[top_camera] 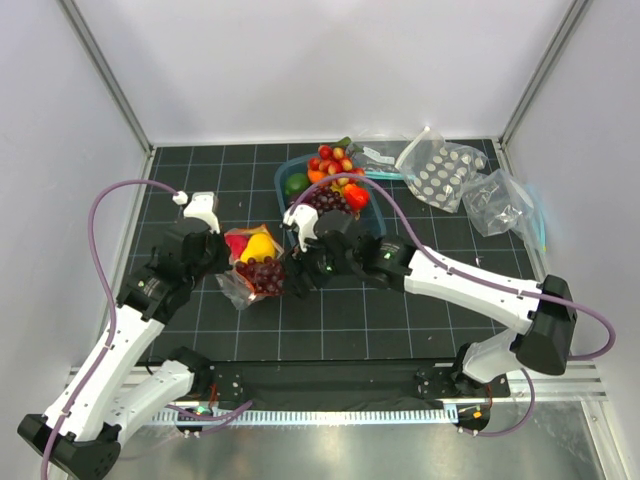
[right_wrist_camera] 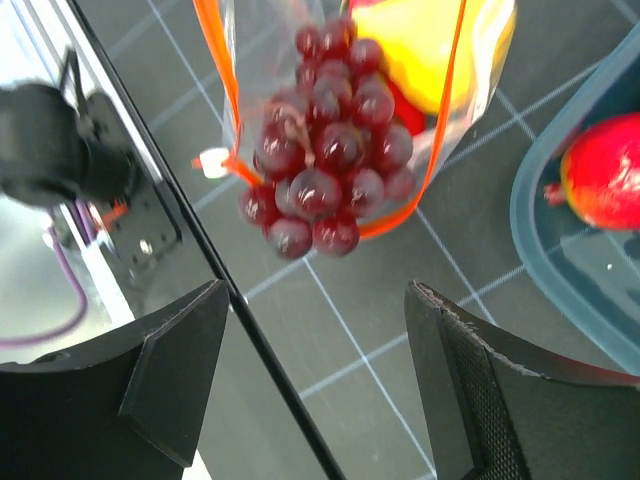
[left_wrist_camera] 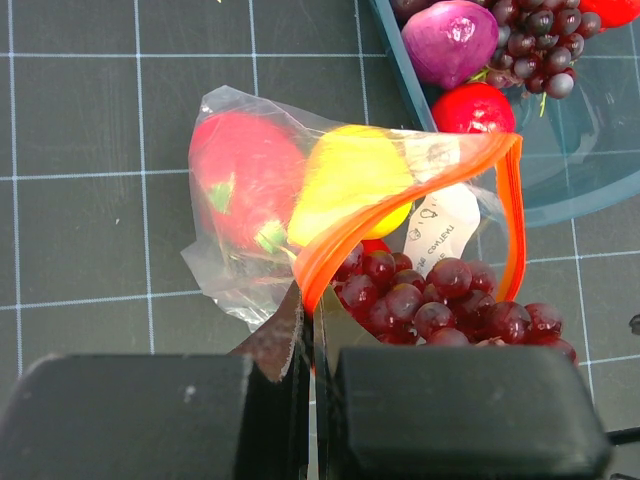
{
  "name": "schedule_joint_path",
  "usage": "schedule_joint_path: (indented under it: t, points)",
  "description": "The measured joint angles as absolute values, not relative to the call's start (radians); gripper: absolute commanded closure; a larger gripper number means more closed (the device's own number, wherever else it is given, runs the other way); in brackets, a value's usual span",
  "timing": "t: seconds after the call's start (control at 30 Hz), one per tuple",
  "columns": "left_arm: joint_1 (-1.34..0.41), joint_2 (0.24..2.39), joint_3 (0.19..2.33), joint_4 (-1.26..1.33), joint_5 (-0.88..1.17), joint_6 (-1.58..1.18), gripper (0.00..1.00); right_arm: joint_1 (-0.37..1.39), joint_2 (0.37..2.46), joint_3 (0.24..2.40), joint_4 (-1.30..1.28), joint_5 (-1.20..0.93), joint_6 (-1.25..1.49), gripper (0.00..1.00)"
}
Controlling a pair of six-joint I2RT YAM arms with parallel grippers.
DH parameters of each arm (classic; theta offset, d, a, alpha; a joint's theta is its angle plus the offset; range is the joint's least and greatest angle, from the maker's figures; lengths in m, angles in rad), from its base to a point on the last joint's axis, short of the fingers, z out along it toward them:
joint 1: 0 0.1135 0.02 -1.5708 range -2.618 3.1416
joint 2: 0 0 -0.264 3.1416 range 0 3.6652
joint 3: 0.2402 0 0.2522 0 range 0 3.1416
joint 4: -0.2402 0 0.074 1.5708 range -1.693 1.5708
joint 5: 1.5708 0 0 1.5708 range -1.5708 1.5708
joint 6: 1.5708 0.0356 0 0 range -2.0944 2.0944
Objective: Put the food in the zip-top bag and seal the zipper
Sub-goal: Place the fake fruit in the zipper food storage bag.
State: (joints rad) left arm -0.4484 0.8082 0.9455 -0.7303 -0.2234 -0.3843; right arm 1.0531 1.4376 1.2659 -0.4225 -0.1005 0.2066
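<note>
1. My left gripper (left_wrist_camera: 312, 350) is closed and pinches the edge of the bag (left_wrist_camera: 250, 200) beside the zipper (left_wrist_camera: 400, 165), keeping the mouth open.
2. The bag lies between my two grippers. A red piece (left_wrist_camera: 240, 170) and a yellow piece (left_wrist_camera: 350, 185) are already inside.
3. The grapes (left_wrist_camera: 440, 305) lie at the mouth, only half in, I judge.
4. My right gripper (right_wrist_camera: 320, 380) hangs wide and empty near the grapes.
5. More food (top_camera: 335, 175) waits in the tray (top_camera: 283, 172), and sealing is not yet done.
</note>
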Motion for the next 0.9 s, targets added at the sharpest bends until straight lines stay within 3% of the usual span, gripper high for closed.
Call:
schedule_joint_path:
  t: [0.27,0.37,0.4,0.5,0.57,0.83,0.87,0.9]
  points:
    - [-0.448,0.808,0.945,-0.73,-0.223,-0.384,1.0,1.075,1.552,1.332,-0.475,-0.118,0.175,0.25]
    - [-0.448,0.808,0.945,-0.73,-0.223,-0.384,1.0,1.081,1.627,1.38,-0.473,-0.123,0.175,0.39]
    - [-0.448,0.808,0.945,-0.73,-0.223,-0.385,1.0,1.083,1.653,1.398,-0.473,-0.121,0.178,0.5]
    - [-0.448,0.808,0.945,-0.73,-0.223,-0.384,1.0,1.086,1.713,1.445,-0.456,-0.102,0.197,0.69]
    - [-0.448,0.808,0.945,-0.73,-0.223,-0.384,1.0,1.088,1.727,1.454,-0.421,-0.091,0.217,0.74]
    - [-0.448,0.809,0.945,-0.73,-0.223,-0.384,1.0,1.089,1.728,1.454,-0.205,-0.037,0.304,0.73]
    - [-0.448,0.808,0.945,-0.73,-0.223,-0.384,1.0,1.089,1.729,1.457,-0.189,-0.026,0.312,0.72]
    - [-0.448,0.809,0.945,-0.73,-0.223,-0.384,1.0,1.089,1.737,1.466,-0.182,-0.017,0.319,0.64]
